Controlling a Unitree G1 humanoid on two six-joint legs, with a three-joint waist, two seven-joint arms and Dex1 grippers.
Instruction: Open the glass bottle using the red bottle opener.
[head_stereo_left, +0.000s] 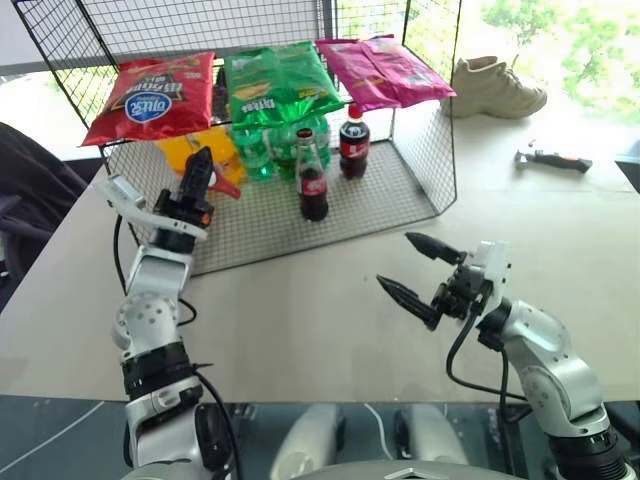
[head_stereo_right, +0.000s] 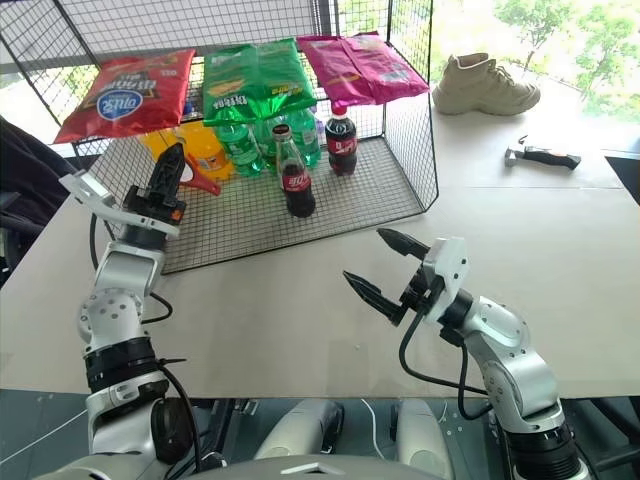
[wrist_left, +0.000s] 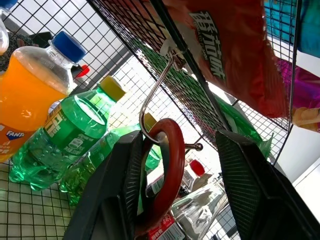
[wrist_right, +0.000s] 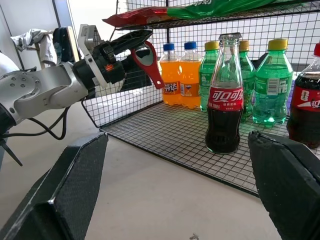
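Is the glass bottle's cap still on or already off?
On. The glass bottle stands upright on the wire rack with its metal cap seated on the neck; the red bottle opener is at the left gripper, away from it.

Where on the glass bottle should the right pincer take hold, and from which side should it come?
Probably the wide lower body of the glass bottle, around the red label. It stands upright at the open front edge of the wire shelf, ahead of the other bottles, so the open right pincer can come level from the front, leaving the cap free.
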